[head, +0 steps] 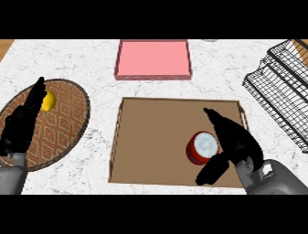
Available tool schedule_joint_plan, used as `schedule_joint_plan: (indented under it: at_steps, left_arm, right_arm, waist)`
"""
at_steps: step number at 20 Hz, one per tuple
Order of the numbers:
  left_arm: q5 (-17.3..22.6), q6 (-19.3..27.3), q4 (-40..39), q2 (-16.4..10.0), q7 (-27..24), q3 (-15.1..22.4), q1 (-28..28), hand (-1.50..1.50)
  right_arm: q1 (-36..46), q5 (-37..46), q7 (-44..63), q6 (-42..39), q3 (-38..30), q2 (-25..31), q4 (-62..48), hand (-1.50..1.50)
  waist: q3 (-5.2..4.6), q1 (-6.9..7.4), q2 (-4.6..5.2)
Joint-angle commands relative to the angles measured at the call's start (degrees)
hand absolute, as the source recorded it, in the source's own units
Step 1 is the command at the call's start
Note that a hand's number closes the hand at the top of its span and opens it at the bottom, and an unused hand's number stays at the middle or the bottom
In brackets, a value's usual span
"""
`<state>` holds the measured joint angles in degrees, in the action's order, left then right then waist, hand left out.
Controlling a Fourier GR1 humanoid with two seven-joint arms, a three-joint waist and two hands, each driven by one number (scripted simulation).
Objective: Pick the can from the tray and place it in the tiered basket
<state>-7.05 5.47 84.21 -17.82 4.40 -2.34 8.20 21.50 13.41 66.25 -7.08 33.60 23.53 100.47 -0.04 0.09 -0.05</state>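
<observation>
The right hand (241,145) is in the grasp-approach step. It is spread, with straight fingers along the right side of the can and the thumb splayed out below it. The fingers are not curled round anything, so treat the can as not yet gripped. You cannot tell from this view whether the fingers touch the can's wall or stand just beside it.

The short red metal can with the white top (202,147) stands upright in the lower right part of the flat brown rectangular tray (149,132), on the tray floor.

Next move, as judged from this pose:
1. Close the fingers and thumb round the can.
2. Lift it clear of the tray's rim.
3. Carry it right and away from you to the black wire tiered basket (284,96), which stands close beside the tray on the white marbled table (95,59).

The left hand (20,125) rests open, fingers up, over the round brown woven mat (65,123) at the left.
</observation>
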Motion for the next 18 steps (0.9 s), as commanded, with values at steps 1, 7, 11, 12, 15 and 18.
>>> schedule_joint_plan:
  at_steps: [1,7,11,12,15,18]
  left_arm:
    - [-2.0,1.5,1.2,1.8,-0.8,1.1,-1.7,0.0]
    - [-3.6,2.9,0.6,3.9,2.6,1.8,2.3,0.0]
    - [-1.9,-0.5,0.5,2.6,-1.0,0.1,-1.8,0.0]
    - [-0.9,-1.9,5.8,1.4,2.7,-0.1,-2.8,0.0]
    - [-0.4,-2.5,-3.9,-0.2,0.2,-3.6,4.9,0.0]
    - [-2.2,-0.7,0.3,1.8,-1.1,-1.2,-0.3,0.0]
  right_arm:
    - [0.1,1.8,7.5,-2.2,0.3,-2.5,-2.4,-1.5]
    - [2.4,3.1,3.3,-2.9,-1.4,-7.6,-10.8,-1.5]
    - [-0.8,4.3,1.7,-4.1,-2.5,-8.1,-10.0,-1.5]
    - [-2.2,4.2,0.7,-3.6,-2.2,-8.7,-10.7,-1.5]
    - [-2.6,6.7,-0.1,-1.7,0.0,-13.2,-14.5,-1.5]
    - [-2.2,1.4,-3.8,-9.3,0.0,-10.7,-14.5,1.5]
  waist:
    - [0.01,0.12,0.0]
    - [0.03,0.22,0.11]
    - [0.02,0.09,0.01]
    - [0.04,0.25,-0.04]
    - [0.01,-0.26,0.14]
    - [0.03,0.26,0.09]
